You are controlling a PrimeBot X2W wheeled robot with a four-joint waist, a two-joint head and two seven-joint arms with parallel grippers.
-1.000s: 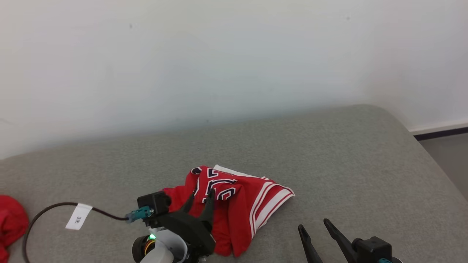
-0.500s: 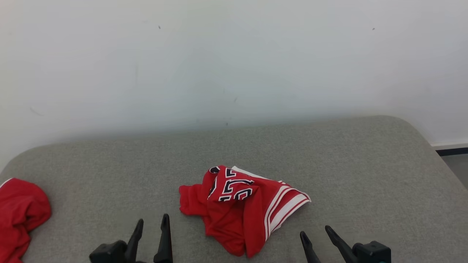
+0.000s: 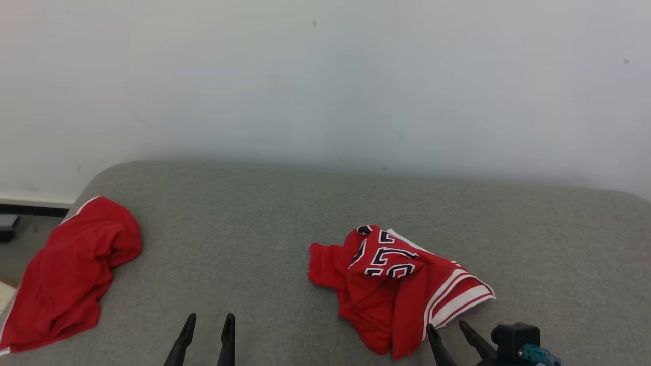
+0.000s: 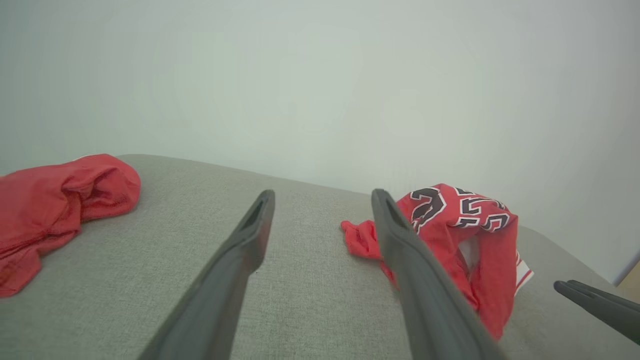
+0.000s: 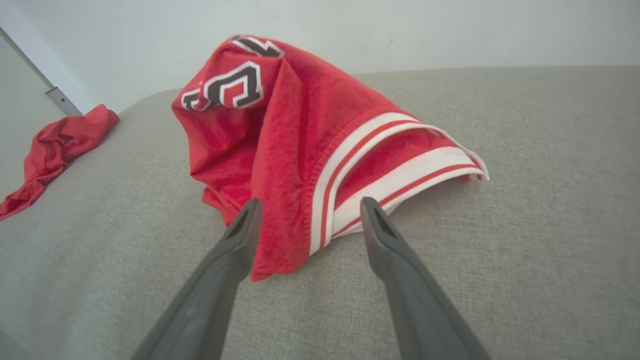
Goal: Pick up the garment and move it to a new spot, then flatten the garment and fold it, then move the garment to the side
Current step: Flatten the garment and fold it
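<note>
Low at the near edge of the grey padded surface point(image 3: 254, 229): left gripper point(image 3: 210, 325), fingers pointing up the head view toward the pale wall point(image 3: 325, 76), well clear of any cloth. Stands wide open (bare grey fabric between the two dark fingers in the left wrist view), holds nothing, touches nothing. Low at the right: right gripper point(image 3: 447, 328), fingers angled up and slightly leftward, tips right at the near edge of the garment point(image 3: 402, 284). Also spread wide, gripping nothing; in the right wrist view the fingertips straddle the striped hem, contact with the cloth impossible to tell. Garment itself: a red jersey in a crumpled heap, white-and-red striped hem toward the right, dark white-outlined lettering on top, lying on the surface right of centre, directly ahead of the right gripper and off to the right of the left one. Far left, at the surface's edge: a second red garment point(image 3: 76, 269), bunched, well apart from both grippers.
</note>
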